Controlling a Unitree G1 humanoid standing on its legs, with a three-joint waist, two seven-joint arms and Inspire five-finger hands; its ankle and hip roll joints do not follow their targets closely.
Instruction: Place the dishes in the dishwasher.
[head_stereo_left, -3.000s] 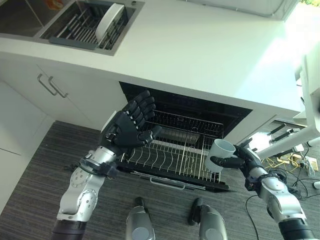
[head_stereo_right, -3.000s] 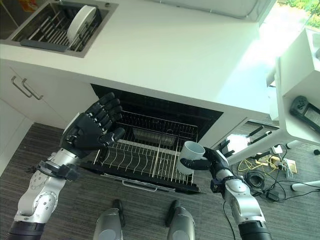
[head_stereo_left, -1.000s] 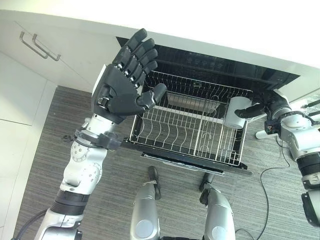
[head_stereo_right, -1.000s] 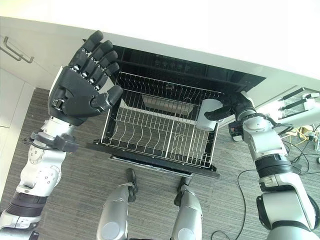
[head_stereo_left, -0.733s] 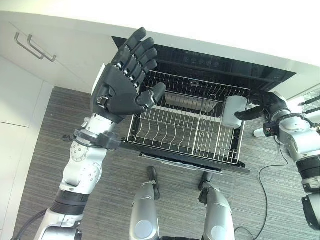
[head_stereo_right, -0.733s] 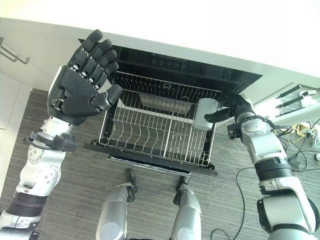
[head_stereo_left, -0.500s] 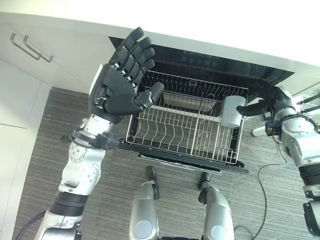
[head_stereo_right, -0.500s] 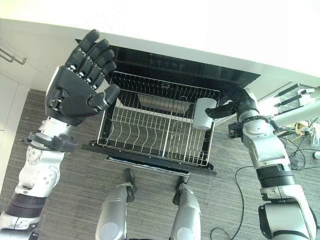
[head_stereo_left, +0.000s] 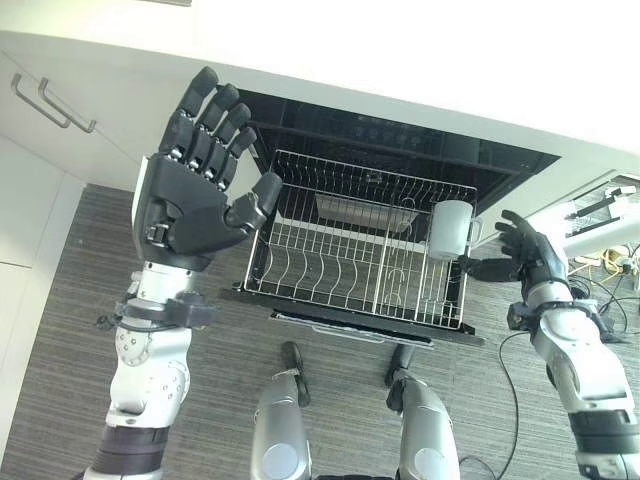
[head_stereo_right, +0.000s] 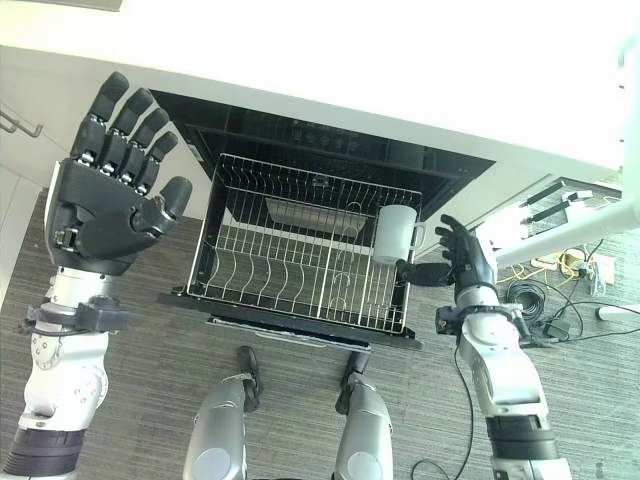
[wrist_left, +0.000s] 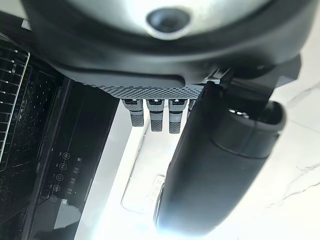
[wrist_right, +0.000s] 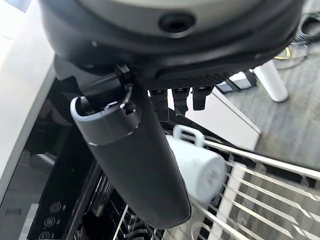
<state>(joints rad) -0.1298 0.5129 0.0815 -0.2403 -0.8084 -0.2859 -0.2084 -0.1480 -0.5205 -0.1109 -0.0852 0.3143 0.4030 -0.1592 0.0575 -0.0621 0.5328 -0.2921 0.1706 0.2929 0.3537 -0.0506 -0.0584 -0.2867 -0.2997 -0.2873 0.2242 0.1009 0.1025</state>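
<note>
Standing in the pulled-out rack (head_stereo_left: 350, 275) at its 3 o'clock edge, the mug (head_stereo_left: 450, 230) looks placed. Right robot hand (head_stereo_left: 525, 257) sits beside it with fingers spread, touching nothing; left robot hand (head_stereo_left: 195, 190) is raised, open and empty. No other dish shows in the rack.

Head stereo pair looking steeply down, both sharing the pulled-out dishwasher rack (head_stereo_left: 360, 250), wrist cameras very close

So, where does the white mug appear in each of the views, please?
Left eye view: the white mug stands at the right end of the wire rack, apart from the open right hand.
Right eye view: at the rack's right end again.
Left wrist view: not in it.
Right wrist view: past the fingers, on the rack.
Shared landmark: the wire rack.
</note>
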